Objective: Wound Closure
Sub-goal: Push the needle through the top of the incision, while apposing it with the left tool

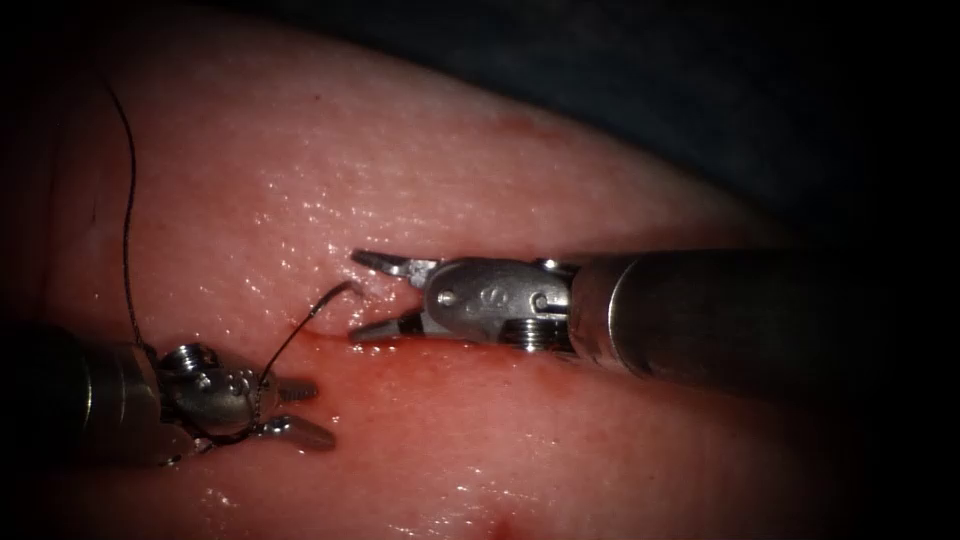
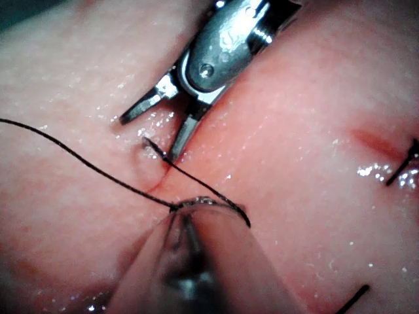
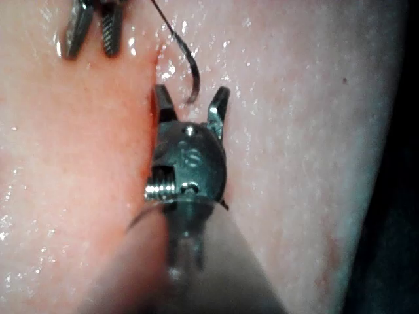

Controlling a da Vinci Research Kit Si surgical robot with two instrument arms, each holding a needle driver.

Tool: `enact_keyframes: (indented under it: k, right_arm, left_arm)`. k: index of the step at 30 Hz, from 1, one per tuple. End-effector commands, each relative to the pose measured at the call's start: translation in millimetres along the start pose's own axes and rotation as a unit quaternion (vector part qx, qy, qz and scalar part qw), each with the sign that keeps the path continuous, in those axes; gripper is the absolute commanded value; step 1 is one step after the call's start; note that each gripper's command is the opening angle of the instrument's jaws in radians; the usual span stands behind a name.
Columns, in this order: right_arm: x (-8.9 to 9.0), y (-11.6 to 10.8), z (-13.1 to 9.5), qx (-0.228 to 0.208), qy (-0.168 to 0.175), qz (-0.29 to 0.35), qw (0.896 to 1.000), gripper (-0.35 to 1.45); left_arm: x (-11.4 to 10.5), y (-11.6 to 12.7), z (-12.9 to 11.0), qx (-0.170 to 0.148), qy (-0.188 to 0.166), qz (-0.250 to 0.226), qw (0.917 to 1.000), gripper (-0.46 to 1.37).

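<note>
We see no walls, floor, furniture or windows. Behind the pink mound a flat, dark blue-grey backdrop (image 1: 640, 70) runs along the top of the endoscope view and fades into black at the edges. A strong light falls from above, scattering small white glints over wet surfaces.

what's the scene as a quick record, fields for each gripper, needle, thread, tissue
left gripper: jaws open, holds nothing; thread lies across its wrist
right gripper: jaws open on either side of the needle's end, holds nothing
needle: held by neither gripper; curved, one end up between the right gripper's jaws, in the tissue at the cut
thread: dark strand running from the left gripper's wrist up over the tissue left of the cut
tissue: wet, red fluid around the cut
</note>
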Motion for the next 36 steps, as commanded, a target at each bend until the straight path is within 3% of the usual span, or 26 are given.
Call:
enact_keyframes:
  k: [1, 4, 5, 13, 19, 21, 22, 27, 31, 36]
  right_arm:
    - [0.3, 0.3, 0.0, -0.011, 0.002, -0.005, 1.000, 0.95]
    - [1.0, 0.7, 0.0, -0.030, 0.005, -0.013, 0.999, 1.01]
    - [1.5, 1.0, 0.2, -0.052, 0.008, -0.020, 0.998, 1.13]
    - [1.6, 0.7, 1.3, -0.039, 0.006, -0.061, 0.997, 1.05]
    - [1.9, -0.1, 2.1, 0.006, -0.021, -0.115, 0.993, 0.41]
    - [1.9, -0.6, 2.4, 0.026, -0.032, -0.130, 0.991, -0.15]
    - [1.9, -0.7, 2.5, 0.030, -0.035, -0.134, 0.990, -0.33]
    - [2.2, -1.1, 2.9, 0.038, -0.046, -0.150, 0.987, -0.35]
    - [2.0, -0.8, 2.6, 0.031, -0.076, -0.149, 0.985, -0.35]
    - [1.6, -0.1, 1.8, 0.022, -0.081, -0.148, 0.985, -0.35]
  left_arm:
    - [0.1, 0.0, 0.0, 0.002, 0.003, -0.003, 1.0000, 0.26]
    - [0.2, -0.1, 0.1, 0.003, 0.004, -0.003, 1.0000, 0.26]
    - [0.4, -0.1, 0.2, 0.005, 0.005, -0.001, 1.0000, 0.26]
    - [0.8, 0.2, 0.1, 0.007, 0.011, 0.007, 0.9999, 0.25]
    - [1.0, 0.1, -0.1, 0.013, 0.016, 0.006, 0.9998, 0.27]
    - [1.0, 0.0, -0.1, 0.014, 0.017, 0.006, 0.9997, 0.27]
    - [1.0, 0.0, -0.1, 0.014, 0.017, 0.006, 0.9997, 0.28]
    - [1.1, -0.1, 0.0, 0.017, 0.019, 0.006, 0.9997, 0.29]
    - [1.1, -0.2, -0.1, 0.020, 0.021, 0.006, 0.9996, 0.29]
    - [1.4, -0.5, 0.0, 0.030, 0.032, 0.011, 0.9990, 0.25]
